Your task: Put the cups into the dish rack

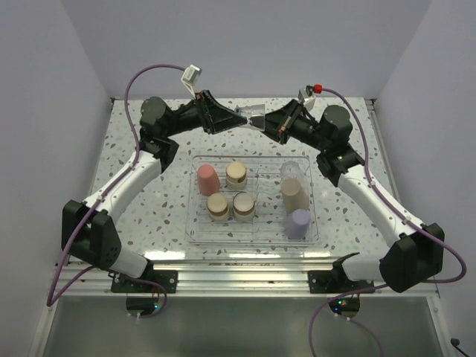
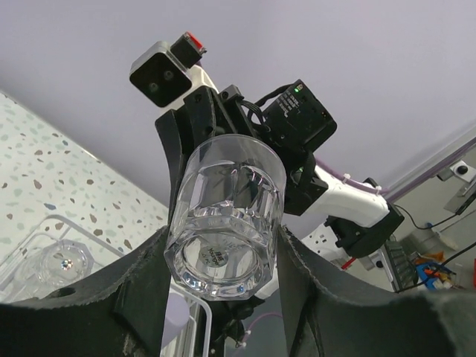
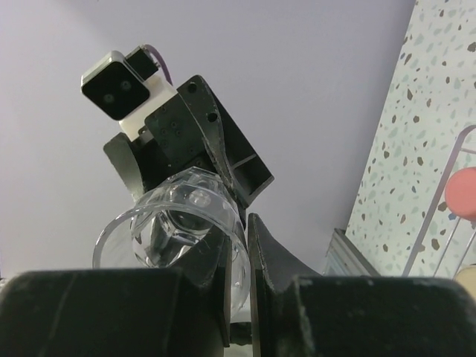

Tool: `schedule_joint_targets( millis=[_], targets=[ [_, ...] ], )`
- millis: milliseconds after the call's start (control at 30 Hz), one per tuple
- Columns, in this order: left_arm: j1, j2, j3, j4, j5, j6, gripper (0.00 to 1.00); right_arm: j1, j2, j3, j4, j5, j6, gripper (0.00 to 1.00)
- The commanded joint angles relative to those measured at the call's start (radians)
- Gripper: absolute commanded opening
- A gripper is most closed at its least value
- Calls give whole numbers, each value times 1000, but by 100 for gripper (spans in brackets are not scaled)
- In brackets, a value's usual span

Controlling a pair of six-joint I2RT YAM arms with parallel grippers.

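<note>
White wire rectangular dish rack (image 1: 264, 217) mid-table, seven cups (image 1: 207, 178) inside. Left gripper (image 1: 239, 117) and right gripper (image 1: 266, 120) meet in the air past its far wall. Both are clamped on one clear faceted glass tumbler (image 2: 227, 216): left fingers around the body, right pinching the rim.

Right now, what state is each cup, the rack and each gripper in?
Held clear cup: airborne, on its side, between both grippers.
Left gripper: shut on its body.
Right gripper: shut on its rim.
Dish rack: flat on the table.
Pink cup, beige cup, lavender cup, three tan-topped cups, second clear cup: standing in the rack.
</note>
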Motion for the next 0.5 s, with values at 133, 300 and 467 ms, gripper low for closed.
schedule_joint_targets(
  millis=[133, 300, 467],
  targets=[
    [7, -70, 122, -415, -76, 279, 0, 9, -14, 114, -313, 40, -246, 70],
    [10, -128, 272, -1062, -295, 683, 0, -3, -15, 295, -796, 231, -542, 93],
    [10, -204, 280, -1360, -451, 845, 0, -10, -38, 448, -1077, 417, -723, 94]
  ],
)
